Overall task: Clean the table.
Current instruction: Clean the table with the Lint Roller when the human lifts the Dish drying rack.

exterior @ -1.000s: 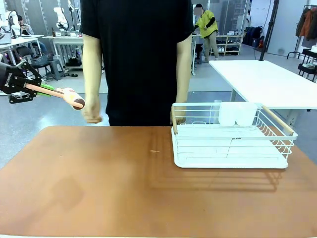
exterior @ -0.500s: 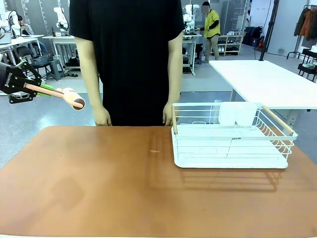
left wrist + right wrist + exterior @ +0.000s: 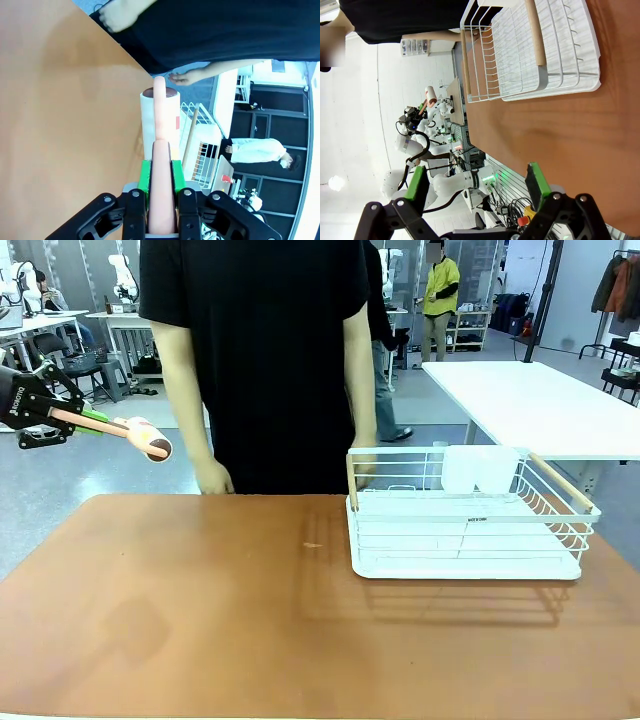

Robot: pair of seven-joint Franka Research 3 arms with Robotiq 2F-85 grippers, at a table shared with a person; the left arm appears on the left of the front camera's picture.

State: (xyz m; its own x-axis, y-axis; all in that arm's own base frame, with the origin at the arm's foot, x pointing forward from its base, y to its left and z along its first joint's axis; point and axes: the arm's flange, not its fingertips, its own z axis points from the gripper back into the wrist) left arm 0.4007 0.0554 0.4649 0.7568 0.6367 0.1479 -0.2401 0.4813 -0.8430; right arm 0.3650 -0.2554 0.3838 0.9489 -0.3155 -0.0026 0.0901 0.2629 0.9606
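Left gripper (image 3: 90,420) clamping lint roller (image 3: 148,438), terracotta table (image 3: 200,620)

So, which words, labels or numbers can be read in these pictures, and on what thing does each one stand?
No text reads clearly.
Dark label on the white wire dish rack with wooden handles: too small to read.
White lettering on the black left claw: too blurred.
Red mark on the pink-handled white lint roller: too small.
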